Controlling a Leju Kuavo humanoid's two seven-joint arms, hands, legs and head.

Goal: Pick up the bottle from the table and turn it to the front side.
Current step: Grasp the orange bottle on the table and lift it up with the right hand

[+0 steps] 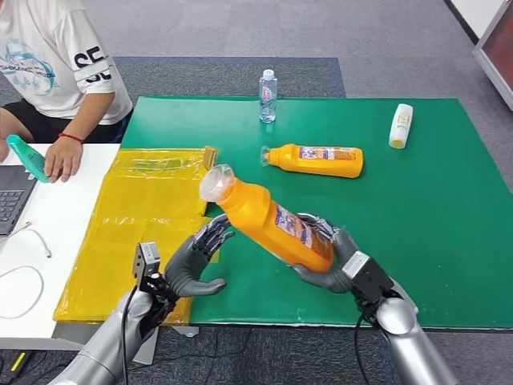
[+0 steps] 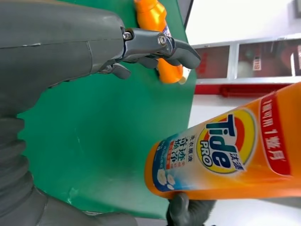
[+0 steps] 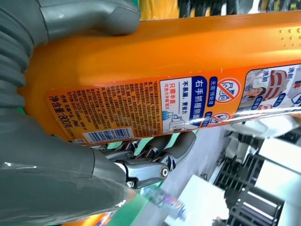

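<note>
From the head view, the right hand [image 1: 329, 257] gripped the lower body of the orange bottle [image 1: 266, 218], which was held tilted above the green mat [image 1: 423, 216] with its clear cap pointing up toward the left. The left hand [image 1: 196, 261] was spread and held nothing, its fingertips just beside the bottle's neck. A second bottle [image 1: 314, 160] lay on the mat farther back, with a water bottle [image 1: 268, 95] standing behind it and a white bottle [image 1: 401, 126] to the right. A person [image 1: 54, 72] sat at the white table [image 1: 54, 241].

In the left wrist view, the left hand's fingers [image 2: 170, 44] were apart, and the bottle [image 2: 227, 150] showed its brand label.

In the right wrist view, the right hand's thumb [image 3: 92, 16] and fingers [image 3: 156, 160] were wrapped around the bottle [image 3: 170, 56], whose back label faced the camera.
</note>
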